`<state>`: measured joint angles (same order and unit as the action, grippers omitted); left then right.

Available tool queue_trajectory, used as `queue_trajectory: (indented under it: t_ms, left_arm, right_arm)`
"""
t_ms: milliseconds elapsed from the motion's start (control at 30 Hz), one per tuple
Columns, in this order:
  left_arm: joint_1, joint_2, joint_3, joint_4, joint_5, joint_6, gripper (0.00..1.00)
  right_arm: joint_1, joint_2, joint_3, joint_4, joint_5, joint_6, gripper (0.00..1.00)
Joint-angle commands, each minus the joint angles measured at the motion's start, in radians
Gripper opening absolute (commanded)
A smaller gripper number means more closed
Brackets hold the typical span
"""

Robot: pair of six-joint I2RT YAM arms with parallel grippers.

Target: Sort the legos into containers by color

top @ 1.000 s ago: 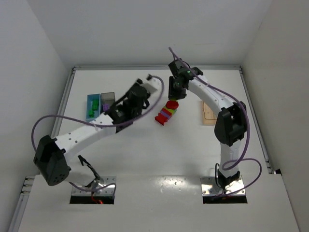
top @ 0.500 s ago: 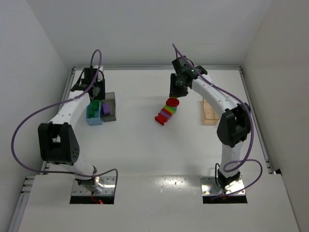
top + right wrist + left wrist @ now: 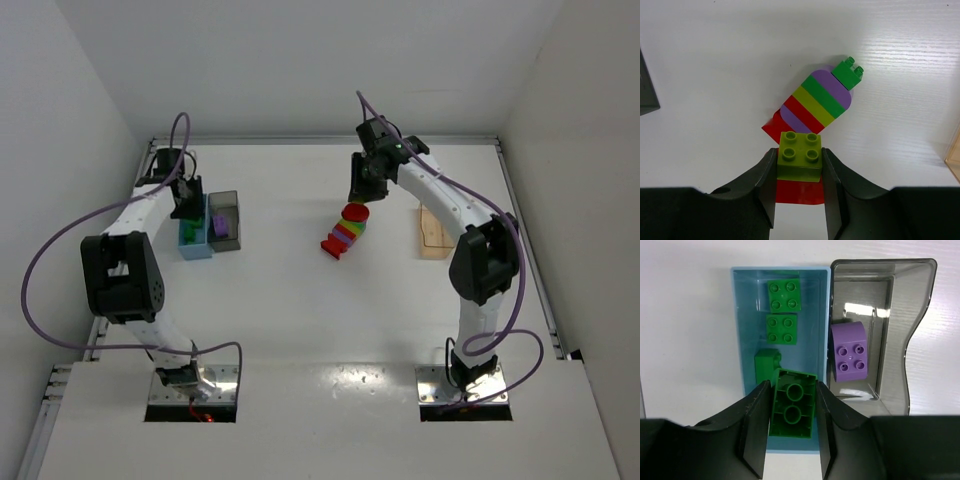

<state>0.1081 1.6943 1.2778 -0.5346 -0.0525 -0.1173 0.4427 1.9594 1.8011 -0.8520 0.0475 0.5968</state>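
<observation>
My left gripper is shut on a green lego, its hollow underside facing the camera, over the near end of the light blue container. Three green legos lie in that container. A purple lego lies in the dark grey container beside it. My right gripper is shut on a yellow-green lego with a red piece under it, just above the rainbow-striped cluster, which lies on the table. In the top view the left gripper is at the far left and the right gripper is behind the cluster.
A translucent peach-orange container stands right of the cluster, under the right arm's forearm. The blue and grey containers sit side by side near the table's left rail. White walls close in the table on three sides.
The left arm has swung from the middle of the table to the far left, over the blue container. The right arm has barely moved.
</observation>
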Motion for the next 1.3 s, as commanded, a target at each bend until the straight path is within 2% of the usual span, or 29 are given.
queue_trajectory:
  t_ms: [0, 67, 167, 233, 367, 467, 500, 533, 567, 600, 633, 667, 700, 800, 900, 967, 1000, 1033, 1100, 1133, 1200, 1267]
  left_arm:
    - [0.004, 0.013, 0.0, 0.01, 0.016, -0.001, 0.41]
    - [0.004, 0.022, 0.0, 0.01, 0.029, -0.001, 0.57]
    - [0.004, 0.022, 0.0, 0.01, 0.055, 0.018, 0.7]
    - [0.004, 0.013, 0.0, 0.019, 0.056, 0.03, 0.73]
    - [-0.005, -0.082, -0.05, 0.057, 0.101, 0.111, 0.73]
    - [-0.076, -0.278, -0.141, 0.131, 0.224, 0.284, 0.72]
    - [-0.126, -0.333, -0.17, 0.14, 0.28, 0.435, 0.72]
    - [-0.158, -0.446, -0.198, 0.14, 0.365, 0.517, 0.72]
    - [-0.198, -0.503, -0.269, 0.14, 0.378, 0.594, 0.72]
    - [-0.288, -0.56, -0.312, 0.14, 0.378, 0.742, 0.72]
    - [-0.339, -0.611, -0.357, 0.15, 0.364, 0.811, 0.72]
    - [-0.446, -0.705, -0.45, 0.185, 0.337, 0.902, 0.72]
    - [-0.497, -0.749, -0.496, 0.185, 0.303, 0.903, 0.72]
    - [-0.641, -0.858, -0.659, 0.26, 0.195, 1.031, 0.72]
    - [-0.848, -0.979, -0.806, 0.366, 0.076, 1.192, 0.72]
    - [-0.913, -1.01, -0.939, 0.516, -0.021, 1.278, 0.72]
    - [-0.967, -1.022, -0.989, 0.589, -0.047, 1.373, 0.72]
    - [-0.988, -1.022, -1.035, 0.746, -0.088, 1.419, 0.72]
    - [-1.039, -0.993, -1.118, 0.876, -0.099, 1.508, 0.73]
    - [-1.053, -0.969, -1.118, 0.965, -0.122, 1.509, 0.73]
    - [-1.094, -0.869, -1.089, 1.016, -0.154, 1.493, 0.73]
    - [-1.119, -0.8, -1.08, 1.152, -0.214, 1.483, 0.73]
  right_arm:
    - [0.002, 0.006, 0.02, 0.024, -0.012, -0.006, 0.0]
    - [0.002, 0.006, 0.02, 0.024, -0.021, -0.006, 0.0]
    - [0.002, 0.006, 0.02, 0.024, -0.031, -0.006, 0.0]
    - [0.002, 0.006, 0.02, 0.024, -0.04, -0.006, 0.0]
    - [0.002, 0.015, 0.02, 0.024, -0.089, -0.015, 0.0]
    - [0.002, 0.025, 0.02, 0.024, -0.156, -0.029, 0.0]
    - [0.002, 0.038, 0.02, 0.015, -0.173, -0.038, 0.0]
    - [0.002, 0.038, 0.03, 0.014, -0.216, -0.038, 0.0]
    - [0.002, 0.051, 0.03, 0.014, -0.236, -0.038, 0.0]
    - [0.013, 0.052, 0.017, 0.014, -0.273, -0.038, 0.0]
    - [0.013, 0.052, 0.001, 0.014, -0.29, -0.038, 0.0]
    - [0.024, 0.052, -0.023, 0.028, -0.317, -0.028, 0.0]
    - [0.034, 0.052, -0.034, 0.04, -0.34, -0.017, 0.0]
    - [0.045, 0.052, -0.034, 0.041, -0.395, -0.017, 0.0]
    - [0.045, 0.071, -0.022, 0.031, -0.416, -0.008, 0.0]
    - [0.045, 0.072, -0.009, 0.031, -0.44, -0.008, 0.0]
    - [0.054, 0.072, 0.0, 0.031, -0.44, -0.008, 0.0]
    - [0.054, 0.072, 0.0, 0.022, -0.454, -0.008, 0.0]
    - [0.063, 0.072, 0.0, 0.022, -0.465, 0.001, 0.0]
    - [0.064, 0.072, 0.0, 0.022, -0.465, 0.001, 0.0]
    - [0.076, 0.072, -0.012, 0.022, -0.465, 0.001, 0.0]
    - [0.076, 0.072, -0.025, 0.022, -0.454, 0.001, 0.0]
